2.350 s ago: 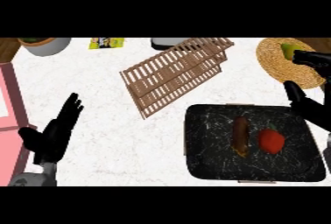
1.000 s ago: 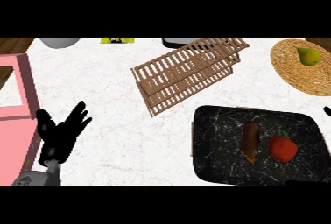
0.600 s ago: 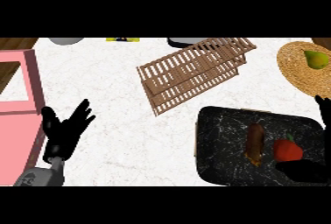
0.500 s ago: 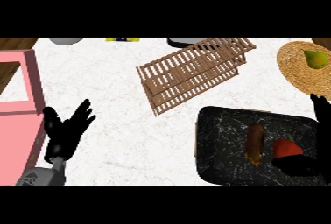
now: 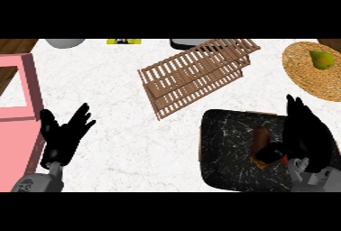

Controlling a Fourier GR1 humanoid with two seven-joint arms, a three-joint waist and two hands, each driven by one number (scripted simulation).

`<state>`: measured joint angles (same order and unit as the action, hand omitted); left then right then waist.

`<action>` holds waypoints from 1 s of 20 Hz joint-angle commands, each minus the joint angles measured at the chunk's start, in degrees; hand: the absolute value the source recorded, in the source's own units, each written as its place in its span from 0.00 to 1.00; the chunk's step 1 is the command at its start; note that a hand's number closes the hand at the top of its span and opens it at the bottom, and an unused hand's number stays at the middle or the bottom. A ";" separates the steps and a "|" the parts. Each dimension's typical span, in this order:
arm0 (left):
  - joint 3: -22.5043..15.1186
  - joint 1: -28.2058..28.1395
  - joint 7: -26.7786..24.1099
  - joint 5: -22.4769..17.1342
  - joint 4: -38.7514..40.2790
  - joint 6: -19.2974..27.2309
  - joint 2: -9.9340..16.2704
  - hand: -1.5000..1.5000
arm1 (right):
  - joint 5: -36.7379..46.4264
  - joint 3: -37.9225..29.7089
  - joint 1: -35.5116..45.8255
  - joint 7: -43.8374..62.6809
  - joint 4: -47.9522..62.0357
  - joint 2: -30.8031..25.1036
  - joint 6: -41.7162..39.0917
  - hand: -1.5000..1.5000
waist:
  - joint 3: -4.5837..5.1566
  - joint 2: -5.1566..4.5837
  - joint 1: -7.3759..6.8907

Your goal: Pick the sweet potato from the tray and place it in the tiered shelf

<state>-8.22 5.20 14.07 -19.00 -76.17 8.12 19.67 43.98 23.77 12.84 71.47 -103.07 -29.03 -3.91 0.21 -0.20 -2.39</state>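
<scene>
Right hand: the black right hand is low over the black marbled square tray, its fingers stretched out toward the tray's far edge and its thumb over the near end of the long brown sweet potato; they have not closed on it.
Left hand: the black left hand rests open near the view's lower left edge, fingers up, holding nothing.
Task's thing: the sweet potato lies in the tray, left of its middle, not yet lifted.
Neighbour in the tray: a small red item shows just under the right hand, touching or nearly touching the sweet potato; most of it is covered.
Risk one: the fingers could close on the red item as well, or instead, since the two sit so close together.
Risk two: gripped near one end, the long sweet potato could pivot and slip while being carried.
Risk three: the brown wooden slatted tiered shelf lies well apart, up and to the left, so the carry crosses open counter; a low swing could knock the shelf's near edge.
Count: one tray, one sweet potato, one red item, one tiered shelf, one round woven straw mat bearing one green pear, two hands.
</scene>
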 commanded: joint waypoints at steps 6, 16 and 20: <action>0.86 -2.93 -1.31 0.84 -0.27 0.49 0.50 0.50 | 13.56 -1.08 2.80 13.76 8.82 11.88 -8.56 0.00 | 0.01 0.43 1.69; 2.32 -1.91 0.82 -0.59 -0.54 -0.39 0.06 0.50 | 25.50 -3.54 1.26 11.99 14.85 24.00 -8.41 0.00 | -0.17 0.24 2.34; 1.11 -3.24 -0.70 0.64 -0.58 -0.43 -1.12 0.50 | 29.10 -6.69 6.06 12.13 18.72 27.21 -12.93 0.00 | -0.13 0.15 1.96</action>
<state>-6.50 2.62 13.62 -18.78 -77.47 7.79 19.57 69.68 18.08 15.87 70.75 -87.71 -5.46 -11.31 -0.04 0.15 -0.39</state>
